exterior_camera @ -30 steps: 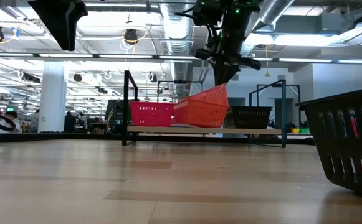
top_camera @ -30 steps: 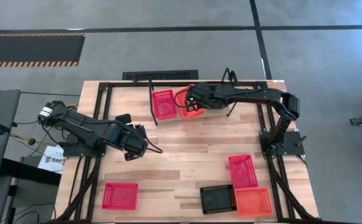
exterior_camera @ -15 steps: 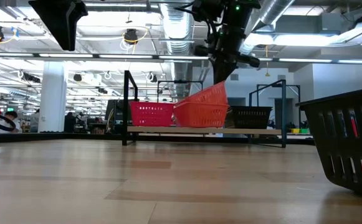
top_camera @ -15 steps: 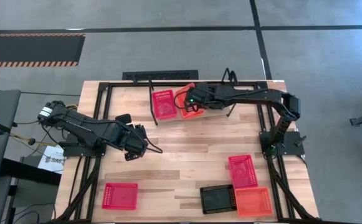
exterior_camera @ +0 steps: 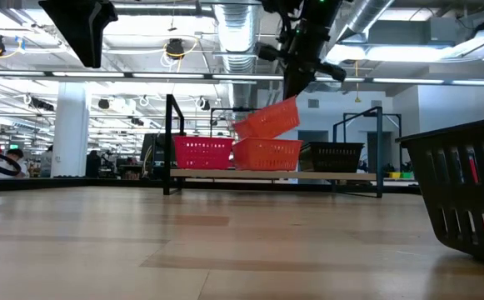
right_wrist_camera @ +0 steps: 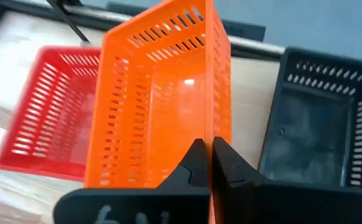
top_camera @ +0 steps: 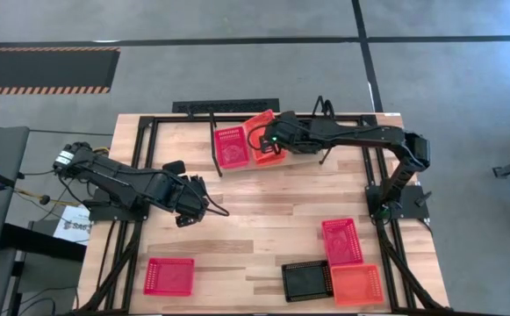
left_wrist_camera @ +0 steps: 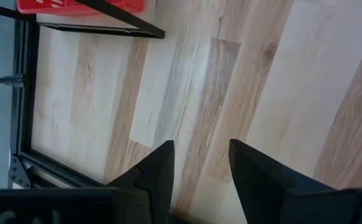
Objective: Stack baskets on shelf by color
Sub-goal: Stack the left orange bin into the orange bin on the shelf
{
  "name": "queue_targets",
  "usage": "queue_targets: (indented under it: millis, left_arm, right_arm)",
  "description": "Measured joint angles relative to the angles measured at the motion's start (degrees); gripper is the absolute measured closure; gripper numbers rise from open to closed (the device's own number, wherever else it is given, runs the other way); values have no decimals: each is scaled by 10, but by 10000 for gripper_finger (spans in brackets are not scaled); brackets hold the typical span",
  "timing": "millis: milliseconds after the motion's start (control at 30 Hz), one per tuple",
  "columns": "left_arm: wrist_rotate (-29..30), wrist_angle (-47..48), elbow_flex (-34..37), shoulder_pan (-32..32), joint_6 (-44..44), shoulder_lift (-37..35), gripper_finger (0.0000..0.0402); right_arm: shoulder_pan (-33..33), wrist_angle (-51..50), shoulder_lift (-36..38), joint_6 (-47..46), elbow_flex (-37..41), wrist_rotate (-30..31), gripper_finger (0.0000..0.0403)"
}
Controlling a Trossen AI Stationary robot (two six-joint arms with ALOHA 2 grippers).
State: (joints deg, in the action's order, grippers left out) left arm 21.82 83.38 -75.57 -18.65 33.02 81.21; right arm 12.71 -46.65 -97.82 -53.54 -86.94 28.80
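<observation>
An orange basket (right_wrist_camera: 156,99) hangs tilted in the air over the shelf (exterior_camera: 225,174), with my right gripper (right_wrist_camera: 207,158) shut on it. Right under it a second orange basket (exterior_camera: 266,154) stands on the shelf board. A red basket (exterior_camera: 202,152) stands to its left and a black basket (exterior_camera: 335,156) to its right. In the high view the held orange basket (top_camera: 259,132) shows at the table's far side. My left gripper (left_wrist_camera: 199,168) hovers open over bare wood at the table's left-middle (top_camera: 204,204). My right gripper pinches the orange basket's long side wall (right_wrist_camera: 219,124), close to a corner, with one finger inside the basket and one outside. It comes slanting down from the table's right. The basket is lifted clear, its held side high and its opposite side hanging lower.
Near the table's front stand a red basket (top_camera: 168,276) at the left, and a black basket (top_camera: 306,281), an orange basket (top_camera: 357,284) and a red basket (top_camera: 342,240) at the right. The black one fills the low view's right edge (exterior_camera: 466,192).
My right gripper has risen with the orange basket. The basket's low side, which lay in the orange basket on the shelf, has come up clear of it; the basket stays tilted.
</observation>
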Motion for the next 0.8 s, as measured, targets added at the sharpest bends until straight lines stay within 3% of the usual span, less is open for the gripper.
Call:
queue_targets:
  millis: [567,800]
  left_arm:
    - [-1,-6,0,0,-4,0,261]
    - [-2,-6,0,0,-4,0,261]
  right_arm:
    - [-29,40,-10,-24,1,5,402]
    - [-15,101,-10,28,1,-79,402]
